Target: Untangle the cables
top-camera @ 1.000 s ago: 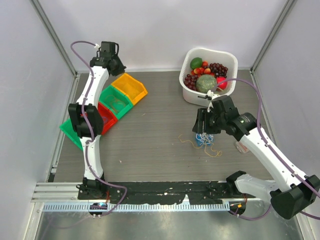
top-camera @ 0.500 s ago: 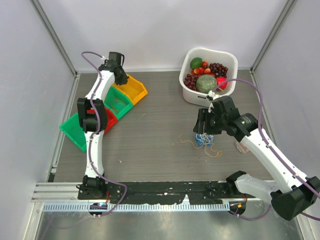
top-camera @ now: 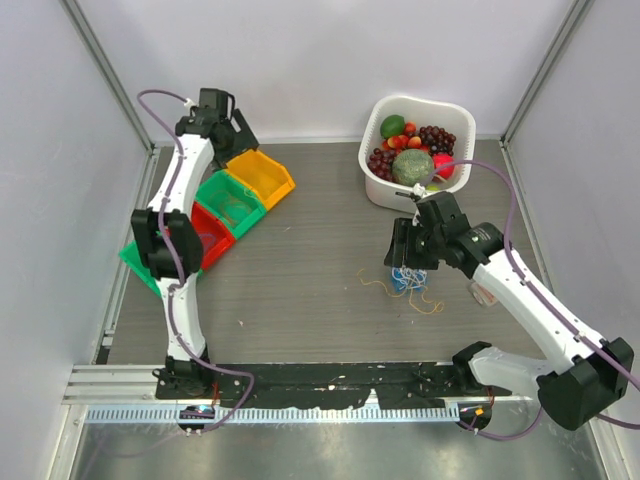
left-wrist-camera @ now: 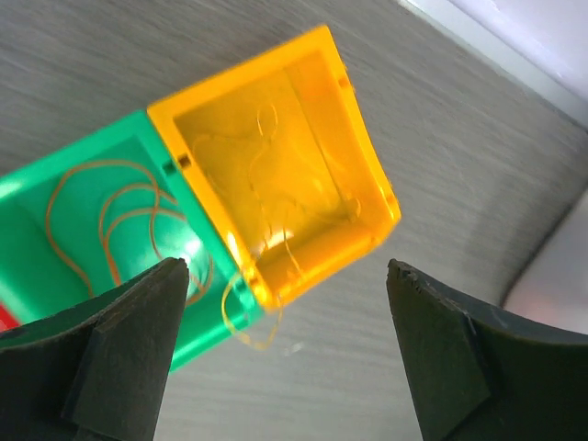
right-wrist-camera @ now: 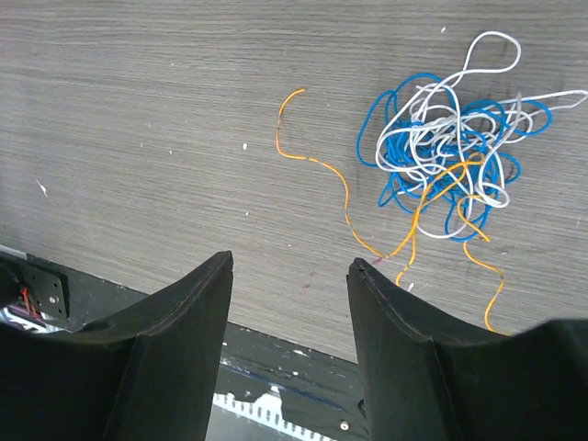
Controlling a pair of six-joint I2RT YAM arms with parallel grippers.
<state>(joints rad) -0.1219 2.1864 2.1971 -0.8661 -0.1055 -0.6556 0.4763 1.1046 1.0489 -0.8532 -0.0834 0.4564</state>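
The cables (right-wrist-camera: 432, 152) lie in a loose blue and white bunch on the table, with orange strands (right-wrist-camera: 317, 163) trailing out toward the near edge. From above, this bunch (top-camera: 408, 282) sits just under my right gripper (top-camera: 410, 262). That gripper (right-wrist-camera: 289, 262) hovers beside the bunch, open and holding nothing. My left gripper (top-camera: 215, 112) is at the back left, above the bins. It (left-wrist-camera: 287, 266) is wide open and holds nothing. A thin yellow cable (left-wrist-camera: 243, 317) lies in the yellow bin (left-wrist-camera: 322, 119) and loops over its rim. Orange loops (left-wrist-camera: 110, 211) rest in the green bin (left-wrist-camera: 207, 331).
A row of bins stands at the left: yellow (top-camera: 262, 175), green (top-camera: 232, 203), red (top-camera: 205, 235) and another green (top-camera: 140, 262). A white basket (top-camera: 380, 190) full of fruit is at the back right. The cage walls close in both sides.
My left gripper has gone from shut to wide open and swung back toward the rear left corner. The right arm has barely moved.
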